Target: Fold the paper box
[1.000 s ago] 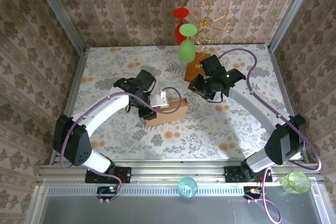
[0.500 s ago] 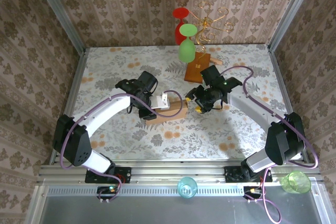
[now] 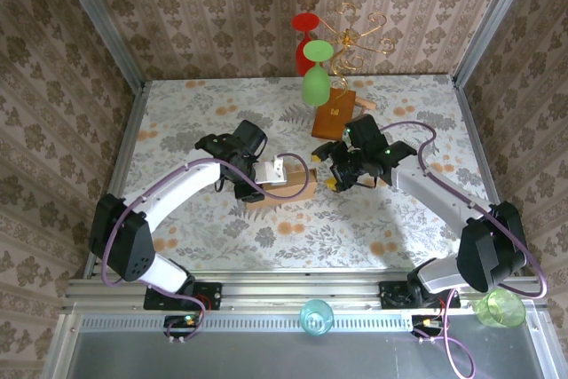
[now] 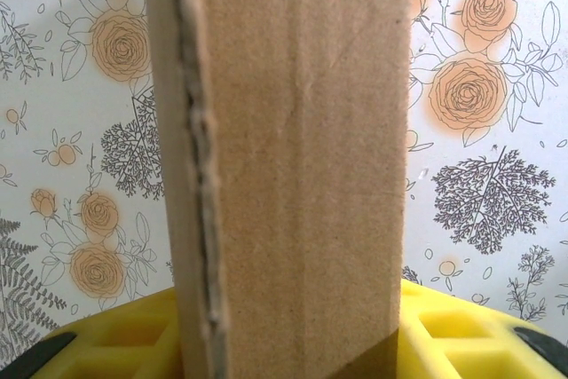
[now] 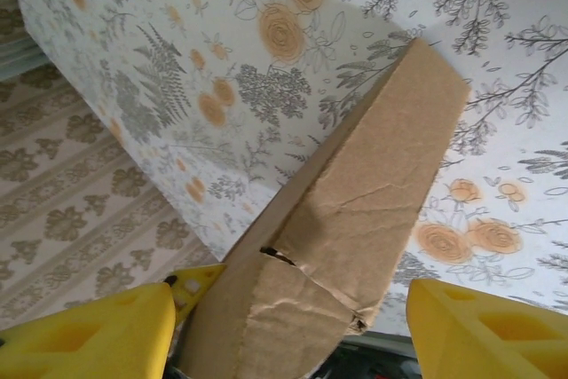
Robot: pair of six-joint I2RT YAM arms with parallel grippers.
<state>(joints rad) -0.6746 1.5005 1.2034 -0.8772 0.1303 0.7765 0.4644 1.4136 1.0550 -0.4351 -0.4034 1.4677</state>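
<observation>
The paper box (image 3: 293, 189) is an opened-out, narrow light-brown cardboard box standing on its edge mid-table. My left gripper (image 3: 255, 185) is shut on its left end. In the left wrist view the cardboard panel (image 4: 293, 157) stands upright and packs the gap between the yellow fingers (image 4: 106, 343). My right gripper (image 3: 325, 171) is at the box's right end, open. In the right wrist view the creased, slightly torn end of the box (image 5: 355, 219) lies between the yellow fingers (image 5: 89, 335), close against the left one, with a gap before the right one.
An orange-brown board with a gold mark (image 3: 334, 114) lies just behind the right gripper. A gold wire stand (image 3: 355, 37) with a green glass (image 3: 315, 83) and a red glass (image 3: 304, 28) stands at the back. A blue cup (image 3: 316, 315) and a green cup (image 3: 500, 308) sit on the front rail.
The right gripper has moved toward the front from beside the board to the box's right end and its jaws have spread apart. The left arm and the box have stayed put.
</observation>
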